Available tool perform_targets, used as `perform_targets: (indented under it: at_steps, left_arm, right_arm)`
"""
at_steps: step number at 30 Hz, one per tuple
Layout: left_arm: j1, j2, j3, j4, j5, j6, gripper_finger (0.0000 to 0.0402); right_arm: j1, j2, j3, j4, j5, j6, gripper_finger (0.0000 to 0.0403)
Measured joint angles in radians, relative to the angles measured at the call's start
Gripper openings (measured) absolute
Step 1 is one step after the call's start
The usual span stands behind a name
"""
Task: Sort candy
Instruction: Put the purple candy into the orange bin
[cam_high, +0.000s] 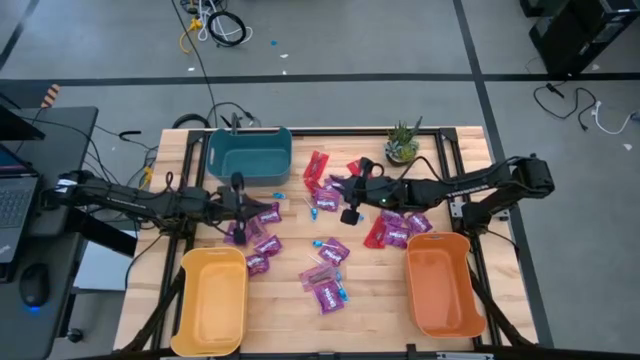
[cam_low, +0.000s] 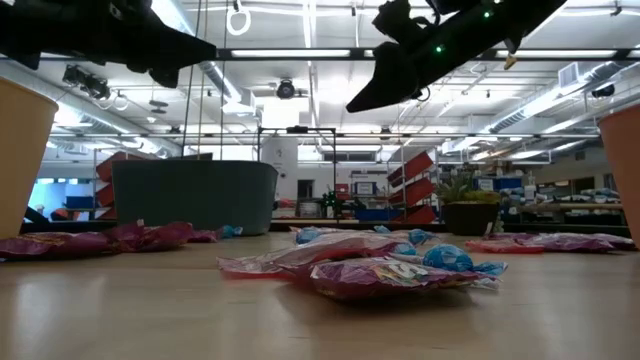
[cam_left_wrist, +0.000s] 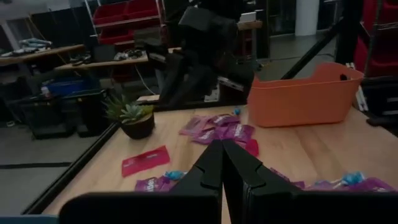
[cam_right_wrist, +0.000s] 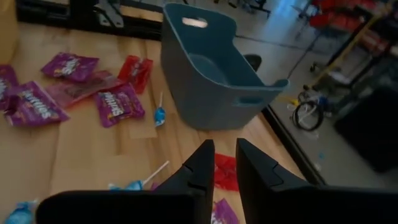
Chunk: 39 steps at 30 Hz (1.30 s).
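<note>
1. The candy (cam_high: 325, 272) lies scattered over the worktop (cam_high: 375, 300) between the teal bin (cam_high: 249, 154), yellow bin (cam_high: 212, 300) and orange bin (cam_high: 443, 285).
2. The right gripper (cam_right_wrist: 225, 163) hangs above red packets (cam_right_wrist: 225, 172) near the teal bin, fingers slightly parted (nothing between them).
3. The left gripper (cam_left_wrist: 222, 163) hovers over purple packets (cam_high: 262, 240), fingers pressed together, empty.
</note>
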Motion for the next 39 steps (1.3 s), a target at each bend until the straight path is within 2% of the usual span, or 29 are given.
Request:
perform_targets:
  at_steps: [4, 8, 11, 14, 16, 22, 30, 39]
  left_arm:
    - [0.000, 0.000, 0.000, 0.003, -0.067, -0.020, 0.0006]
    - [0.000, 0.000, 0.000, 0.009, -0.132, -0.022, 0.0006]
    - [0.000, 0.000, 0.000, 0.030, -0.228, -0.005, 0.0006]
    - [0.000, -0.003, 0.000, 0.039, -0.329, 0.026, 0.0006]
    - [0.000, -0.003, 0.000, 0.051, -0.364, 0.048, 0.0006]
    - [0.000, -0.004, 0.000, 0.074, -0.381, 0.078, 0.0006]
    - [0.000, -0.004, 0.000, 0.087, -0.382, 0.081, 0.0006]
    - [0.000, -0.004, 0.000, 0.085, -0.383, 0.081, 0.0006]
  right_arm:
    - [-0.010, -0.001, 0.053, -0.130, 0.001, 0.057, 0.0057]
    - [-0.017, 0.018, 0.130, -0.227, 0.001, 0.038, 0.0056]
    - [-0.021, 0.032, 0.166, -0.255, -0.011, 0.014, 0.0056]
    - [-0.034, 0.031, 0.168, -0.273, -0.068, 0.029, 0.0057]
    - [-0.043, 0.031, 0.168, -0.301, -0.088, 0.057, 0.0057]
    - [-0.046, 0.059, 0.162, -0.336, -0.106, 0.098, 0.0056]
    - [-0.041, 0.190, 0.161, -0.311, -0.113, 0.143, 0.0058]
    - [-0.041, 0.308, 0.161, -0.263, -0.113, 0.195, 0.0091]
